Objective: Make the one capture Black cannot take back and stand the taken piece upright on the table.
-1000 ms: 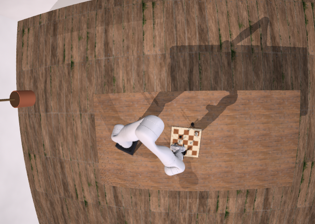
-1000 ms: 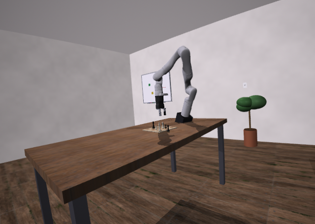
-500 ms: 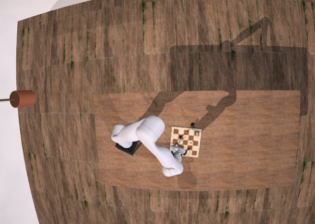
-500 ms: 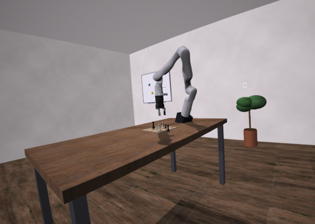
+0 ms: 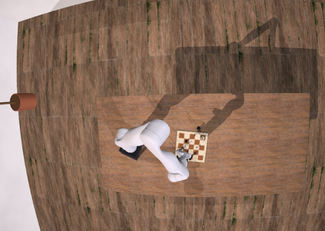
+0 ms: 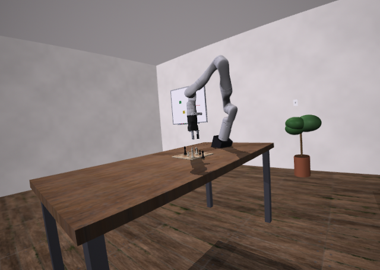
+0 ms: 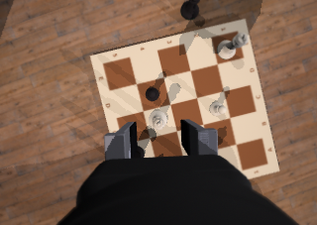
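A small chessboard point(image 5: 201, 157) point(image 6: 177, 156) point(image 7: 119, 72) lies on the table. In the wrist view a tall white piece point(image 7: 228, 48) stands at the far right corner. A black pawn point(image 7: 153, 92) and a white piece point(image 7: 158, 118) stand near the middle left, and a white pawn point(image 7: 218, 107) stands to the right. One black piece point(image 7: 190, 8) point(image 5: 198, 128) stands upright off the board on the table beyond its far edge. My gripper point(image 7: 158, 133) point(image 5: 183, 154) point(image 6: 193, 135) is open and empty. It hangs above the board's near side, just short of the white piece. A dark piece beside the left finger is mostly hidden.
The wooden table point(image 5: 262, 144) point(image 6: 122, 181) carries the arm's base point(image 5: 129, 153) point(image 6: 221, 142) left of the board. A potted plant point(image 6: 302, 138) stands on the floor away from the table, and a whiteboard point(image 6: 177, 107) hangs on the wall.
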